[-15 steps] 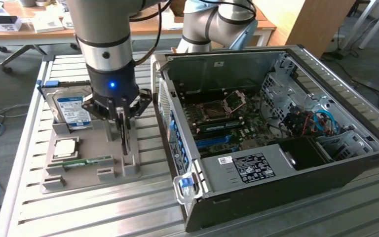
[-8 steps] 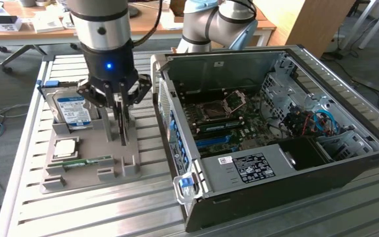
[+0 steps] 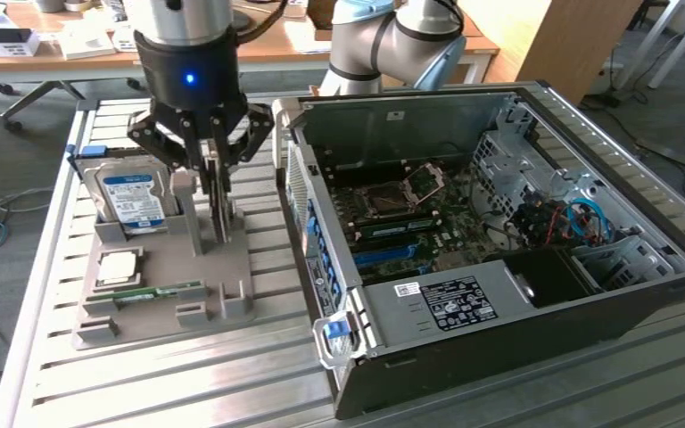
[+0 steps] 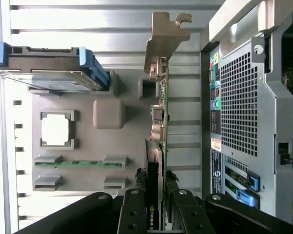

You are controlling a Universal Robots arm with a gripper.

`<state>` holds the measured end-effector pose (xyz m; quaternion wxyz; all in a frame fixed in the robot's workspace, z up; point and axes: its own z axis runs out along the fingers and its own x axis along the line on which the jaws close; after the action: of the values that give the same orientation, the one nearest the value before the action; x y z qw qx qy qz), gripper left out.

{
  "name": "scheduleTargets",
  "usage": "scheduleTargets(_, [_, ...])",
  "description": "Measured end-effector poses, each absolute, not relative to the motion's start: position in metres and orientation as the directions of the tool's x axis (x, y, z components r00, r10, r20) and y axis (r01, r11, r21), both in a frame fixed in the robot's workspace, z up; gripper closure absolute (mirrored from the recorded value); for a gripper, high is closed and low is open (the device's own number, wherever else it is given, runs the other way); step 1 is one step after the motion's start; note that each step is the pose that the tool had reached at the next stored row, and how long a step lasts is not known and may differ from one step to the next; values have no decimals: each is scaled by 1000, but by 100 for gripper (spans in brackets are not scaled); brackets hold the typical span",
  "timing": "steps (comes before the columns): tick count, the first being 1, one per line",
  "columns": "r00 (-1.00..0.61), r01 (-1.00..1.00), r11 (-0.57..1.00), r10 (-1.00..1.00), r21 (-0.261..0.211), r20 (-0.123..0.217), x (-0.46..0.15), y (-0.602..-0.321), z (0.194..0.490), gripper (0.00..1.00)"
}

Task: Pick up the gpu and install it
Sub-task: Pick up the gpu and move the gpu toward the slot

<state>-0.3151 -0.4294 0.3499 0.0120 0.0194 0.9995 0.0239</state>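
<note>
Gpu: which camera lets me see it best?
The wrist view. There you see the gpu along its whole edge, from its metal bracket to the dark end held in the gripper. In the exterior view the gripper covers most of it; just a thin upright grey strip beside the hard drive shows.

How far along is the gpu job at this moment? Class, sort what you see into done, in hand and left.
Done: the pincer is at the gpu, closed on its two faces. In hand: the pick-up; the card stands upright over the grey holder, lifted or not I cannot tell. Left: the install; the open computer case holds no such card.
</note>
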Motion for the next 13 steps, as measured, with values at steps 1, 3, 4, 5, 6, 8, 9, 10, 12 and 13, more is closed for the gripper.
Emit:
scheduleTargets(1, [-999, 38, 998, 39, 48, -23, -315, -429, 355, 74])
scheduleTargets(3, [-999, 38, 998, 39, 48, -23, -315, -429, 364, 74])
scheduleTargets(4, [-999, 38, 998, 39, 48, -23, -315, -429, 368, 74])
scheduleTargets(5, [-999, 38, 998, 39, 48, -23, -315, -429, 372, 74])
scheduleTargets(6, [-999, 38, 998, 39, 47, -23, -315, -429, 374, 74])
scheduleTargets(8, [-999, 38, 998, 39, 47, -23, -315, -429, 374, 74])
scheduleTargets(9, [-999, 38, 998, 39, 47, -23, -315, -429, 374, 74])
scheduleTargets(10, [-999, 38, 998, 39, 47, -23, -315, -429, 374, 74])
scheduleTargets(12, [-999, 38, 998, 39, 47, -23, -315, -429, 374, 74])
scheduleTargets(13, [-999, 38, 998, 39, 47, -23, -315, -429, 374, 74])
